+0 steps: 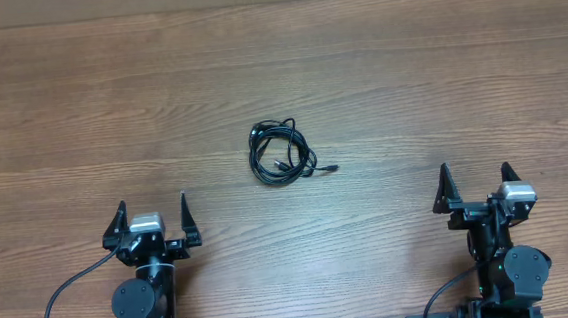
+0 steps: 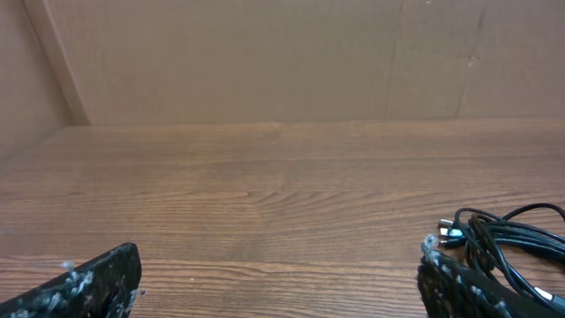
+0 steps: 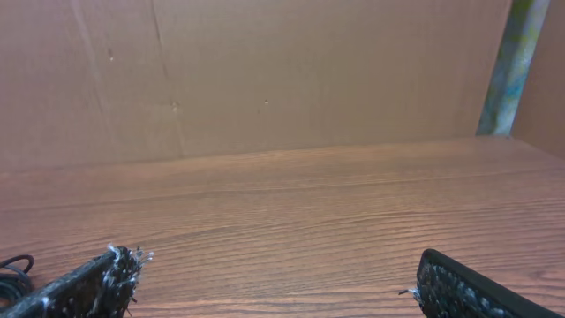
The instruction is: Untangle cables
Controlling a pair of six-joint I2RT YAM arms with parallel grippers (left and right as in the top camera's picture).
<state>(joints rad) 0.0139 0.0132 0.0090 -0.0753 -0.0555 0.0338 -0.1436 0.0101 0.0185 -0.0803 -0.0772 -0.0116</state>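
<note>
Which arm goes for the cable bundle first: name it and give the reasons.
Left. The cables lie nearer the left pincer than the right pincer; both are open and empty. The left wrist view shows much of the bundle, the right wrist view only its edge.

Wood-grain table (image 1: 80, 103), one small coiled bunch of thin black cables (image 1: 282, 162) near its middle
</note>
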